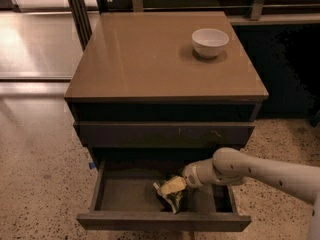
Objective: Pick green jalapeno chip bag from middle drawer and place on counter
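The middle drawer (125, 195) is pulled open at the bottom of the cabinet. The green jalapeno chip bag (170, 198), dark and crumpled, lies on its grey floor, right of centre. My gripper (172, 186) reaches in from the right on a white arm and is just above the bag, not yet touching it. The arm hides part of the drawer's right side. The counter (150, 59) is the glossy tan top of the cabinet, above and behind the gripper.
A white bowl (210, 42) stands on the counter at the back right. A closed drawer front (165, 133) with small pale scratches overhangs the open drawer. Speckled floor lies all around, with metal posts (77, 11) behind at the left.
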